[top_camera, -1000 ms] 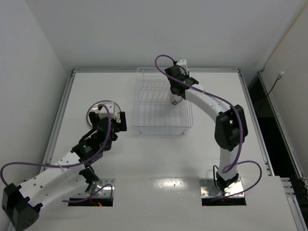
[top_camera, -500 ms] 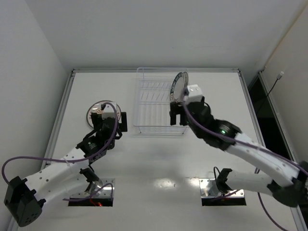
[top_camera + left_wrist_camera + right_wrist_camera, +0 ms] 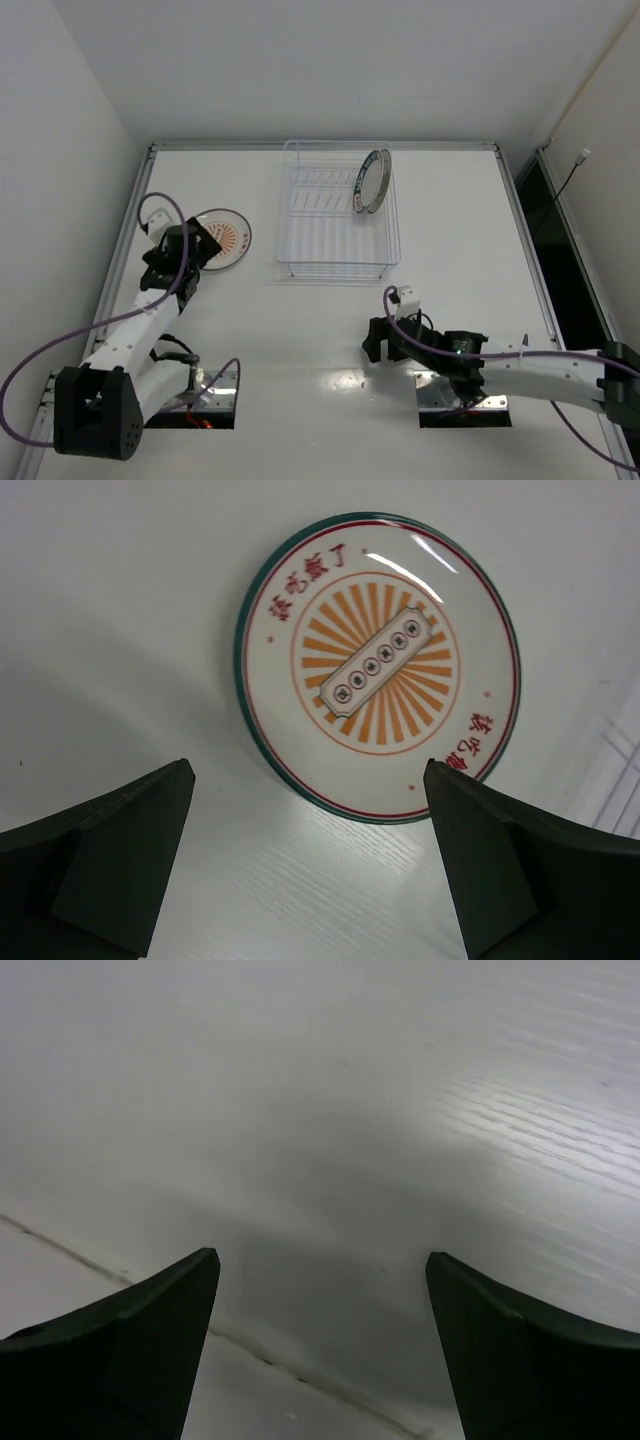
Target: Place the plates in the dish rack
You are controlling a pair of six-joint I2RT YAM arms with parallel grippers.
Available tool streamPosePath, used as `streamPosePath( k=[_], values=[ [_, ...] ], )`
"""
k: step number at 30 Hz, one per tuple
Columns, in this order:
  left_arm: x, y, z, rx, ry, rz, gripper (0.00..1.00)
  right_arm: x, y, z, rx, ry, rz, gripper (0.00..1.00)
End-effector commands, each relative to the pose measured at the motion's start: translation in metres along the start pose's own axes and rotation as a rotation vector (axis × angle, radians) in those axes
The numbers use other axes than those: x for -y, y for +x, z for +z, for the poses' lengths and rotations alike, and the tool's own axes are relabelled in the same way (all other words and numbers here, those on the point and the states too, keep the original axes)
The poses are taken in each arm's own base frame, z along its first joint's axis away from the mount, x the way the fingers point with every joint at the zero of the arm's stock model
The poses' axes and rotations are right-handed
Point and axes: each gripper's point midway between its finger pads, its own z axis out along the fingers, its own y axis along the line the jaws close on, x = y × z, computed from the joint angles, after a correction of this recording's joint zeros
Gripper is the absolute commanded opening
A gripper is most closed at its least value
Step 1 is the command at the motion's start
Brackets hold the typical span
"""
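Between white walls, table, dish rack.

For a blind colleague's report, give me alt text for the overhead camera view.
A dark-rimmed plate stands on edge in the white wire dish rack. An orange sunburst plate lies flat on the table left of it, the left gripper beside it; the right gripper hangs near the front.
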Motion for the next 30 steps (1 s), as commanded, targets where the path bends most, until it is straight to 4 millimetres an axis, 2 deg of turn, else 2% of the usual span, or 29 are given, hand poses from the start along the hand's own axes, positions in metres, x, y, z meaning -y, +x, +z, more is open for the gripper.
streamPosePath(
  k=[1, 2, 3, 4, 5, 6, 7, 10, 11, 12, 13, 14, 18, 19, 21, 22, 25, 26, 29, 30],
  values=[
    [-0.003, 0.008, 0.009, -0.044, 0.07, -0.273, 1.0, -0.044, -0.013, -0.001, 0.072, -0.152, 0.171, 0.81],
    [-0.023, 0.028, 0.016, -0.077, 0.037, -0.349, 1.0, -0.042, -0.011, 0.0, 0.074, -0.136, 0.171, 0.81],
    [-0.02, 0.032, 0.013, -0.09, 0.099, -0.399, 1.0, -0.041, -0.005, 0.002, 0.055, -0.123, 0.152, 0.81],
    [-0.012, 0.016, 0.014, -0.015, 0.186, -0.449, 1.0, -0.045, -0.008, 0.001, 0.059, -0.124, 0.142, 0.81],
    [-0.028, 0.032, 0.017, -0.021, 0.177, -0.51, 1.0, -0.045, -0.009, 0.003, 0.064, -0.109, 0.138, 0.81],
    [-0.025, 0.038, 0.018, -0.042, 0.214, -0.542, 0.98, -0.046, -0.002, 0.004, 0.04, -0.1, 0.108, 0.81],
    [-0.02, 0.028, 0.019, -0.004, 0.268, -0.569, 0.96, -0.052, -0.006, 0.003, 0.047, -0.103, 0.105, 0.81],
    [-0.029, 0.039, 0.029, -0.057, 0.253, -0.628, 0.92, -0.057, -0.005, 0.001, 0.046, -0.092, 0.066, 0.81],
    [-0.033, 0.049, 0.036, -0.094, 0.242, -0.636, 0.9, -0.054, -0.004, 0.002, 0.043, -0.073, 0.068, 0.81],
    [-0.036, 0.046, 0.041, -0.102, 0.24, -0.668, 0.87, -0.056, -0.005, 0.002, 0.051, -0.073, 0.06, 0.81],
    [-0.028, 0.047, 0.042, -0.143, 0.284, -0.679, 0.81, -0.051, -0.003, 0.002, 0.046, -0.049, 0.071, 0.81],
    [-0.029, 0.054, 0.047, -0.167, 0.292, -0.684, 0.77, -0.05, -0.003, 0.001, 0.054, -0.047, 0.062, 0.81],
    [-0.008, 0.041, 0.059, -0.203, 0.404, -0.686, 0.56, -0.047, -0.005, -0.004, 0.07, -0.046, 0.111, 0.81],
    [-0.004, 0.043, 0.059, -0.229, 0.422, -0.684, 0.44, -0.045, -0.005, -0.006, 0.074, -0.043, 0.116, 0.81],
    [-0.001, 0.041, 0.063, -0.232, 0.434, -0.673, 0.32, -0.037, -0.001, -0.006, 0.077, -0.031, 0.152, 0.81],
    [-0.001, 0.044, 0.065, -0.248, 0.438, -0.664, 0.24, -0.039, -0.007, -0.01, 0.097, -0.047, 0.182, 0.81],
    [0.004, 0.044, 0.068, -0.271, 0.46, -0.652, 0.09, -0.034, -0.002, -0.012, 0.093, -0.054, 0.206, 0.81],
    [0.005, 0.045, 0.067, -0.278, 0.468, -0.651, 0.0, -0.033, -0.003, -0.013, 0.098, -0.065, 0.225, 0.81],
    [0.007, 0.029, 0.06, -0.218, 0.489, -0.639, 0.0, -0.035, -0.003, -0.016, 0.098, -0.079, 0.225, 0.81],
    [0.012, 0.016, 0.05, -0.189, 0.511, -0.63, 0.0, -0.043, -0.006, -0.021, 0.093, -0.104, 0.218, 0.81]
  ],
)
